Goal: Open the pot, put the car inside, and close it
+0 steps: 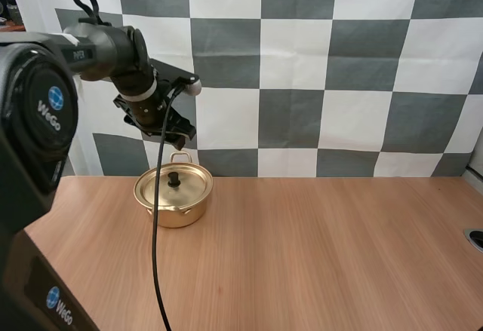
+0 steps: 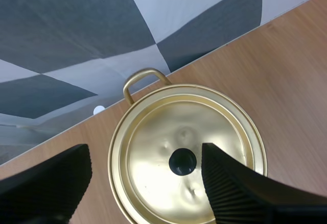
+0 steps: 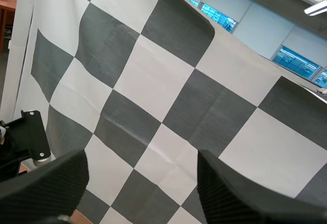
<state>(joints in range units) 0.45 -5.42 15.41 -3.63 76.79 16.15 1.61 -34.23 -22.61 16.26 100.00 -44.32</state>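
A small golden pot (image 1: 177, 215) is sitting upright near the tabletop's (image 1: 317, 255) far edge, toward the left, its lid (image 1: 160, 188) lying closed on it, black knob (image 1: 174, 179) pointing up.

A light wooden table (image 1: 317, 255) has a dark round fitting (image 1: 475, 238) at its far right.

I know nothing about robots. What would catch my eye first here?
A shiny golden pot sits toward the far left of the wooden table, its lid on and topped by a black knob. Directly above it hangs the left gripper, its two black fingers spread apart above the knob.
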